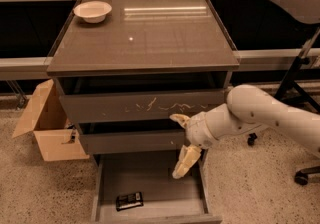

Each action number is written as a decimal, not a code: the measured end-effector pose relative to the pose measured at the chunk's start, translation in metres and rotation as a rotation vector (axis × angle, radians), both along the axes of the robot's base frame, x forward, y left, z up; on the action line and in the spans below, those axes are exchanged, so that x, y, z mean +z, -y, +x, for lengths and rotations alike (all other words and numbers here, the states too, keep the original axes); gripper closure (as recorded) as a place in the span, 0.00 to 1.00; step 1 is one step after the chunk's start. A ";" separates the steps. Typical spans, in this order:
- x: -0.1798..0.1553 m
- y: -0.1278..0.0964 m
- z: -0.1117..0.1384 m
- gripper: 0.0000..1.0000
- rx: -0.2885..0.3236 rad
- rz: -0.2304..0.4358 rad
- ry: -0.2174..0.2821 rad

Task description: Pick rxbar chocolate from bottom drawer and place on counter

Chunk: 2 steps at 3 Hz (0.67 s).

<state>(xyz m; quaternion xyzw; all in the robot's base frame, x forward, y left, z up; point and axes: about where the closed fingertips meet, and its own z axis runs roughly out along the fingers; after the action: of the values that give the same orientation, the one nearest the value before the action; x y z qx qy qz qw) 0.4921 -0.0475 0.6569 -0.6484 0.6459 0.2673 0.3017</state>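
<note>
The rxbar chocolate [129,200], a small flat black packet, lies in the front left part of the open bottom drawer [150,210]. My gripper [181,143] hangs in front of the middle drawer, above the right side of the bottom drawer, up and to the right of the packet. Its two pale fingers are spread apart, one at top [178,118] and one pointing down [184,164], and they hold nothing. The counter [145,33] is the glossy grey-brown top of the cabinet.
A white bowl [92,11] sits at the counter's back left corner. An open cardboard box [47,125] stands on the floor left of the cabinet. Office chair bases [300,175] stand at right. A scratched top drawer front [145,105] is above the gripper.
</note>
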 end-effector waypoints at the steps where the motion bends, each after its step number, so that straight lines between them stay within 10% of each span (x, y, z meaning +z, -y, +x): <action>1: -0.061 -0.005 0.005 0.00 0.032 0.016 -0.027; 2: -0.116 -0.018 0.007 0.00 0.065 0.026 -0.057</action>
<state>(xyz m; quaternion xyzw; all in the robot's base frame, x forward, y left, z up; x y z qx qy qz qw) 0.4992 -0.0297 0.5405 -0.6573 0.6292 0.3034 0.2828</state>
